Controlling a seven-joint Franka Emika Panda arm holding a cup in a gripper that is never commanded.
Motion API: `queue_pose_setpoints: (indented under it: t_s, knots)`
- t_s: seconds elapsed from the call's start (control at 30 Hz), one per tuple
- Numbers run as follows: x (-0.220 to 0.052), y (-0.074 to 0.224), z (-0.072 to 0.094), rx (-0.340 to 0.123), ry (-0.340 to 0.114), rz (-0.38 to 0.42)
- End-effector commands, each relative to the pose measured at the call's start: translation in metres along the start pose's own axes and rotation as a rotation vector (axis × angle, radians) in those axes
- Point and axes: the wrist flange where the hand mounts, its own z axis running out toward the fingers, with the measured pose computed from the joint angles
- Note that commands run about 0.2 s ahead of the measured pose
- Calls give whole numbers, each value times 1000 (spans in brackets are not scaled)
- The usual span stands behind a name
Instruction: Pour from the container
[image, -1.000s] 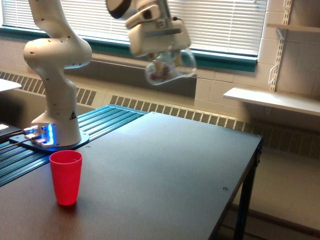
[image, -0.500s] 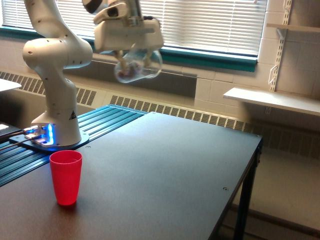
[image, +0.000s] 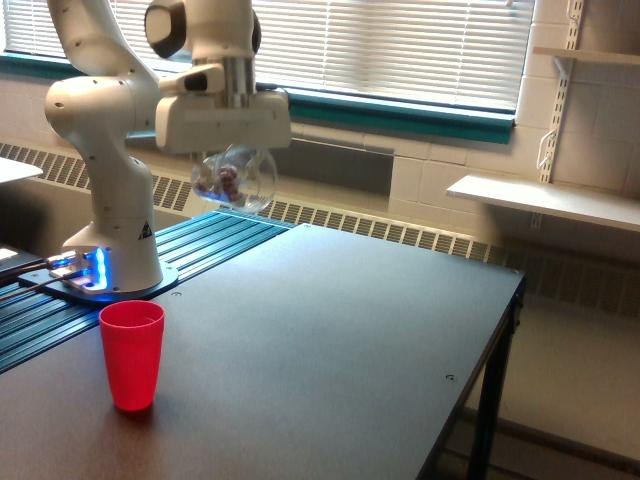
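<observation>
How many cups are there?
2. A red cup stands on the dark table, near the exterior view's left. A clear cup with reddish bits inside hangs in the gripper, above the table. None seem hidden.

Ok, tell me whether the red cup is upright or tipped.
Upright: the red cup stands on its base on the table, rim facing up.

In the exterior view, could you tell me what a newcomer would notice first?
The white robot arm at the view's left, whose gripper holds a clear container with reddish pieces inside, up in the air. Next, the red cup standing upright on the dark table, below the container and nearer the camera.
</observation>
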Motion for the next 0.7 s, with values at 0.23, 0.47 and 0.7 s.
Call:
queue_pose_setpoints:
  t_s: [0.23, 0.47, 0.7]
  knots:
    - [5, 19, 5, -17, 0, -56]
    - [12, 37, 5, -33, 5, -115]
    - [23, 55, 3, -27, 4, -118]
